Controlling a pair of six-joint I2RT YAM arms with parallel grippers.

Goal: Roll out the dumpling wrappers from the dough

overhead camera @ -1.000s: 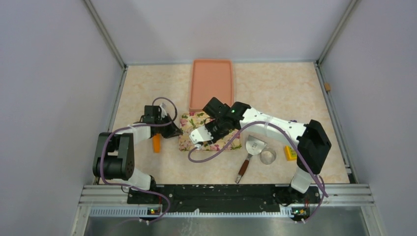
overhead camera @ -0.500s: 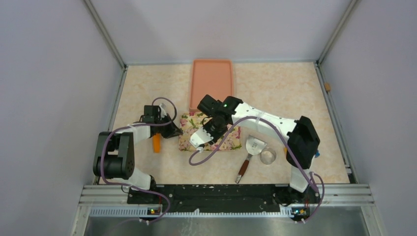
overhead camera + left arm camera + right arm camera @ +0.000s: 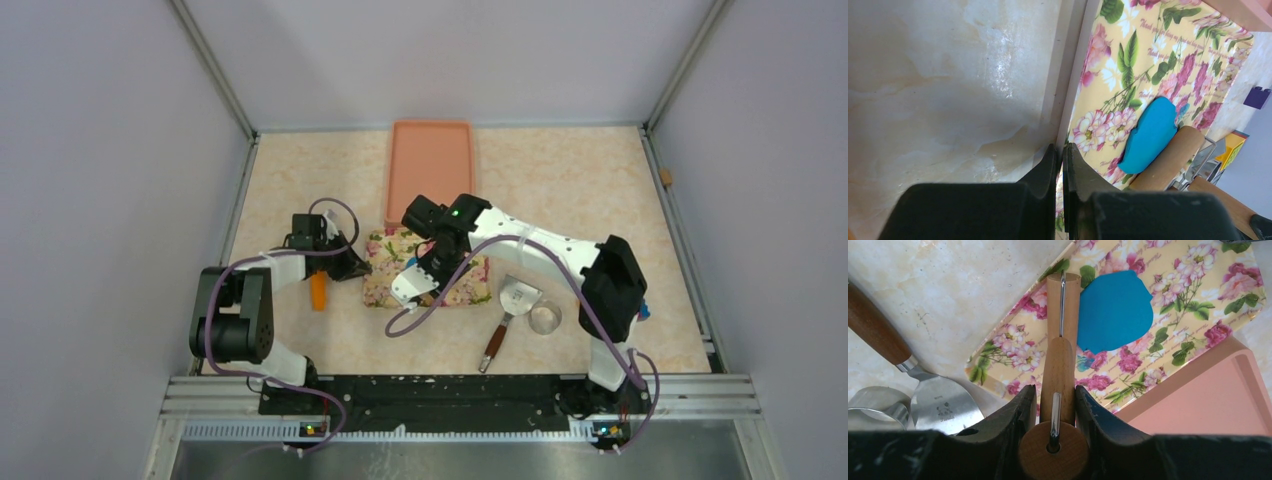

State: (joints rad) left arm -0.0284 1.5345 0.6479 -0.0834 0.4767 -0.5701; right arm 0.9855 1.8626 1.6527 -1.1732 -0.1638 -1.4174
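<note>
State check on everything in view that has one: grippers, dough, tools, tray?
left gripper, shut, at the floral mat's edge.
right gripper, shut on the rolling pin handle.
rolling pin, held, roller against the dough's edge.
dough, flattened into an uneven sheet, uncut.
tray, empty.
spatula, lying unheld on the table.
ring cutter, unheld, beside the spatula.

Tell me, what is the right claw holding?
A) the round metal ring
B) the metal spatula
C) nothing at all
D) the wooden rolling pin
D: the right claw is closed on the handle of the wooden rolling pin, whose roller sits right next to the blue dough on the flowery mat.
</note>
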